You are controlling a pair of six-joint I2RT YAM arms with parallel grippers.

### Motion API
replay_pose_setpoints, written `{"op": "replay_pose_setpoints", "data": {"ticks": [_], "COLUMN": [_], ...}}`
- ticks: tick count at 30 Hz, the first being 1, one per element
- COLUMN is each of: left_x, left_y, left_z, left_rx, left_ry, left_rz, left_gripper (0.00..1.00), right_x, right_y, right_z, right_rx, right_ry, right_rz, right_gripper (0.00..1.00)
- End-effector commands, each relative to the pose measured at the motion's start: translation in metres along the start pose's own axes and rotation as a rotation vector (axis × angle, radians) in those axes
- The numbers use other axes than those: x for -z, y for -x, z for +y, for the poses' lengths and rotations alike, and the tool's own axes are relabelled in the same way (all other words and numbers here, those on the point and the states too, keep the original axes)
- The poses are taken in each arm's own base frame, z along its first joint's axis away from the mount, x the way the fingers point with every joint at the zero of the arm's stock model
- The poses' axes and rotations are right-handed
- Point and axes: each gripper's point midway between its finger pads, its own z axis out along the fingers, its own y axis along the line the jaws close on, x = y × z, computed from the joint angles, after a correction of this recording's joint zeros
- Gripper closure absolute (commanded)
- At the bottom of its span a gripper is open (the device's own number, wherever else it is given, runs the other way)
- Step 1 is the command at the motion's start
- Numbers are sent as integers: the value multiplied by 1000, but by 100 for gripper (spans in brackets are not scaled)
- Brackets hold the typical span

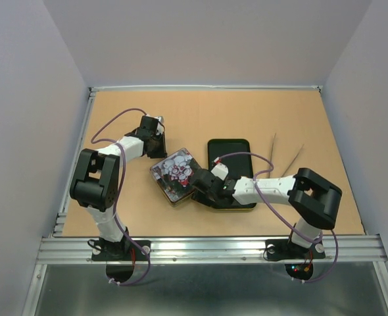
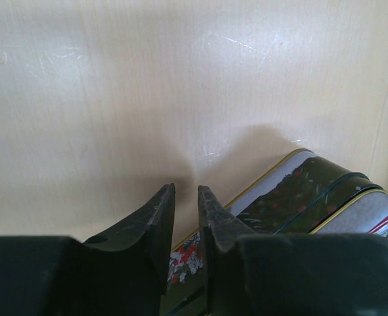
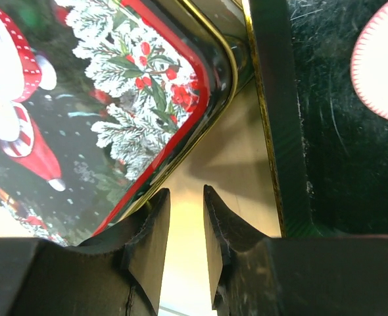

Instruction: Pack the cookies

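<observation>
A cookie shows in the right wrist view. A Christmas-printed tin (image 1: 174, 172) with its lid on lies mid-table, beside a black oblong tray (image 1: 231, 153). My left gripper (image 1: 159, 149) hovers at the tin's far left corner. In the left wrist view its fingers (image 2: 186, 187) stand a narrow gap apart over the tin's edge (image 2: 299, 191), nothing between the tips. My right gripper (image 1: 196, 186) sits low between tin and tray. In its wrist view the right gripper (image 3: 186, 189) is slightly open over bare table, tin lid (image 3: 82, 99) on the left, tray (image 3: 325, 131) on the right.
A white round cookie with red stitch marks round its edge lies in the tray. Two thin tweezers (image 1: 272, 146) (image 1: 292, 158) lie on the table right of the tray. White walls enclose the tabletop on three sides.
</observation>
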Motion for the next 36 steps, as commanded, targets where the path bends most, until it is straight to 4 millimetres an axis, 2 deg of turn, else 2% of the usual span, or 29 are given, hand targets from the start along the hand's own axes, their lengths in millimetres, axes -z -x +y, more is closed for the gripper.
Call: {"op": "replay_pose_setpoints", "data": {"ticks": [1, 3, 5, 7, 8, 10, 15, 20, 26, 29, 33, 34, 35, 36], "left_x": [2, 1, 3, 8, 10, 14, 24, 53, 95, 115, 133, 132, 132, 131], "left_y": [-13, -15, -11, 0, 2, 10, 27, 58, 84, 95, 99, 97, 96, 93], "left_z": [-17, -19, -18, -12, -10, -4, 9, 23, 22, 15, -4, -17, -23, -32], "left_rx": [-30, -32, -37, -30, -28, -18, -3, 32, 44, 39, -1, -30, -41, -66], "left_ry": [-79, -92, -87, -53, -40, -7, 55, 117, 126, 89, -14, -77, -108, -148], "left_rz": [70, 81, 67, 22, 11, -18, -84, -229, -404, -491, -559, -552, -547, -532], "left_gripper": [73, 78, 76, 63, 52, 40, 34, 32, 32, 33, 44, 52, 64, 83], "right_x": [2, 2, 2, 2, 1, 2, 1, 4, 6, 6, 3, 3, 2, 2], "right_y": [22, 22, 22, 22, 22, 24, 24, 27, 32, 32, 34, 35, 35, 36], "right_z": [48, 53, 60, 64, 64, 66, 66, 72, 75, 75, 73, 73, 72, 72], "right_rx": [-45, -45, -43, -36, -32, -33, -33, -24, -10, -7, -10, -11, -12, -13], "right_ry": [108, 116, 126, 133, 130, 134, 132, 148, 153, 151, 145, 143, 141, 140], "right_rz": [-57, -54, -50, -50, -50, -52, -47, -47, -51, -49, -51, -52, -52, -53], "right_gripper": [67, 67, 67, 67, 67, 67, 68, 68, 68, 68, 68, 68, 68, 68]}}
